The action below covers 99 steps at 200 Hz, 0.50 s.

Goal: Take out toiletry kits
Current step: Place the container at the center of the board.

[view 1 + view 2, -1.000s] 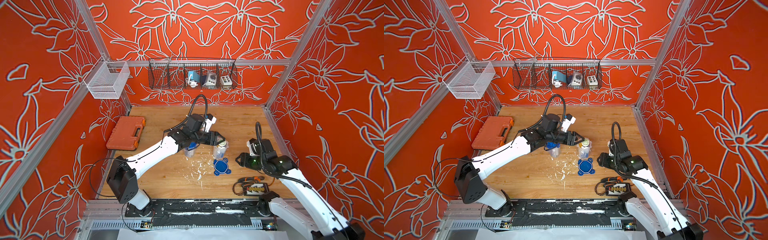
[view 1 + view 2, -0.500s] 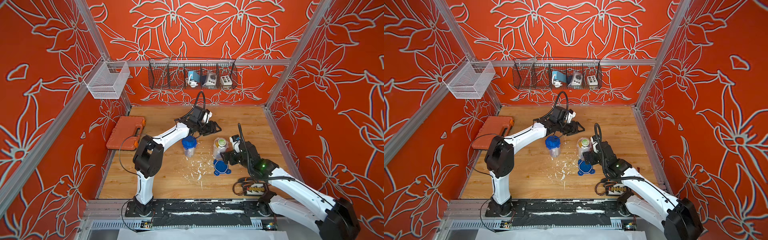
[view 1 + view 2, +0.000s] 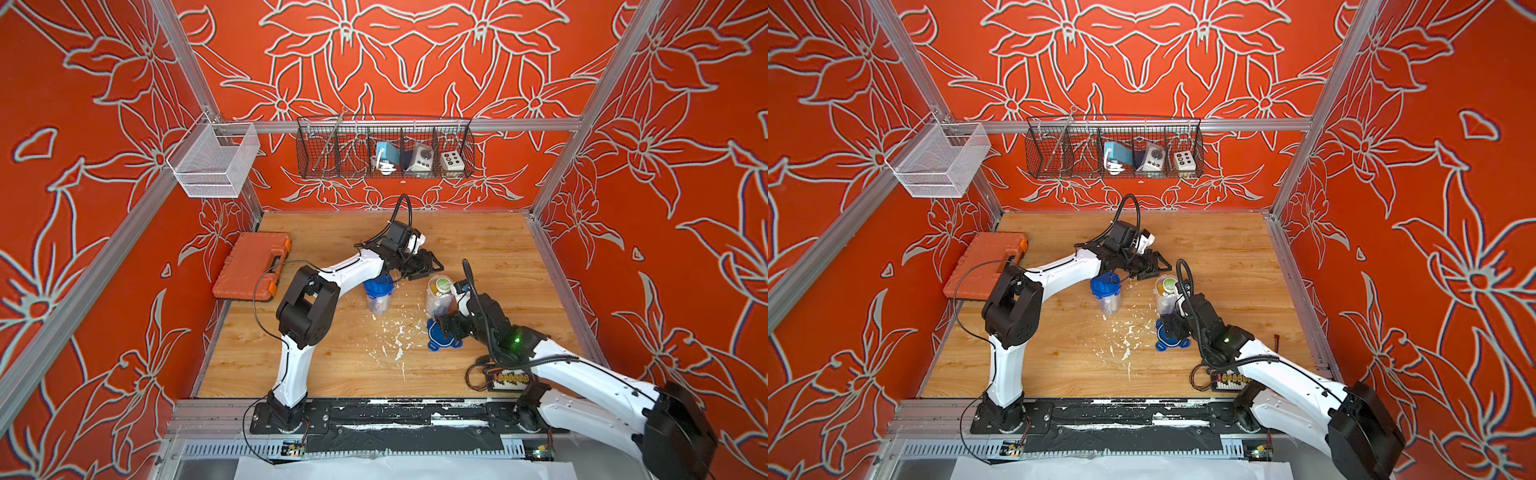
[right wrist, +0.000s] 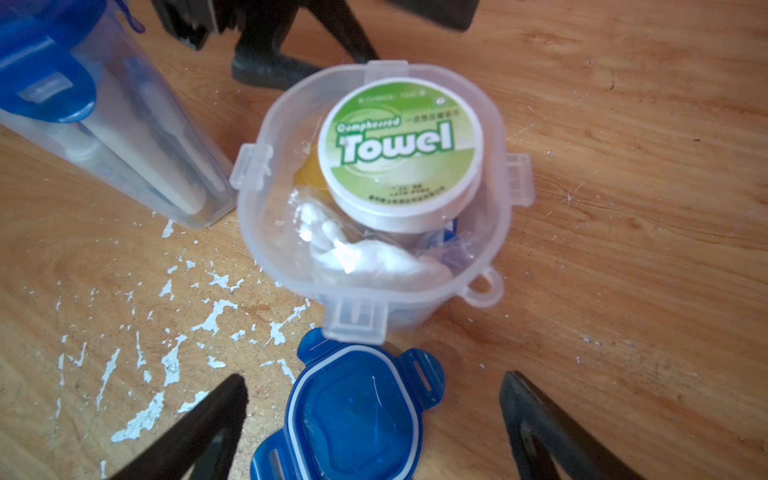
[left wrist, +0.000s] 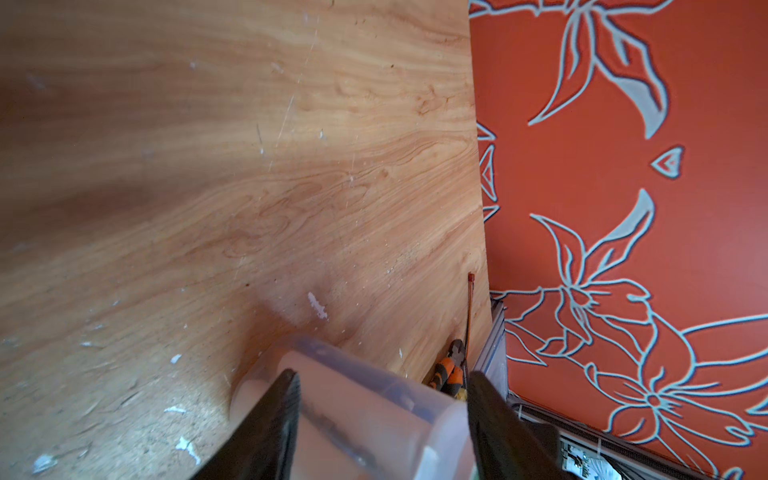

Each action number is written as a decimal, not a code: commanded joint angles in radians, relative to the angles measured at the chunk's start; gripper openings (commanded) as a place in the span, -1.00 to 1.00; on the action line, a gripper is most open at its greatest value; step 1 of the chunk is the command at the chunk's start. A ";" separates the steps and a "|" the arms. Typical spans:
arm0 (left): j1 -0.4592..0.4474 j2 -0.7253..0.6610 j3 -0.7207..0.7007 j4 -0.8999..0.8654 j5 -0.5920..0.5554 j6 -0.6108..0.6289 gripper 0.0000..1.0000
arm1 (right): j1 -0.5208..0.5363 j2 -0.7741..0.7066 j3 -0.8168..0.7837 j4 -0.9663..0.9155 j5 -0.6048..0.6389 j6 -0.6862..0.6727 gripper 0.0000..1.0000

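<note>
Right gripper (image 4: 374, 380): jaws spread wide with nothing between them, poised over the loose lid (image 4: 353, 419), blue, which lies flat on the table (image 3: 478, 241) just near of the open tub (image 4: 374, 291). Left gripper (image 5: 382, 374): jaws partly apart, no hold seen, sitting just far of that same tub. The left wrist view shows the tub's clear wall filling the gap between the fingers. The right wrist view puts those dark fingers (image 4: 266, 68) beyond the far rim, not around it; whether they touch the rim, cannot tell. The first kit is inside the open tub and reads only from the right wrist. The green-and-white towel tin (image 4: 401, 153) is on top, with the amber bottle (image 4: 309, 174) tucked beside it. A white wrapped item (image 4: 374, 257) lies lower, and a blue-and-white piece (image 4: 446, 232) is too buried to name. In both top views only the tin's green face shows. The second kit (image 4: 145, 137) is in the closed tub (image 3: 379, 297), upright, just left of the open one, blue lid on; its contents blur to pale sticks. Only the top views show the orange case (image 3: 253, 266) at the far left and the wire basket (image 3: 384, 147) on the back wall. Only the left wrist view shows the pliers (image 5: 449, 374) by the right wall, partly cut off by a finger.
</note>
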 commanded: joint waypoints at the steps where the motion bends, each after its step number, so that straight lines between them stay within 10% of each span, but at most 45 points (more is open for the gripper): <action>1: -0.001 -0.003 -0.033 0.057 0.047 -0.039 0.20 | 0.002 0.008 -0.029 0.108 0.041 -0.016 0.95; 99: -0.010 0.003 -0.099 0.113 0.074 -0.076 0.18 | 0.003 0.238 0.048 0.320 0.158 -0.073 0.95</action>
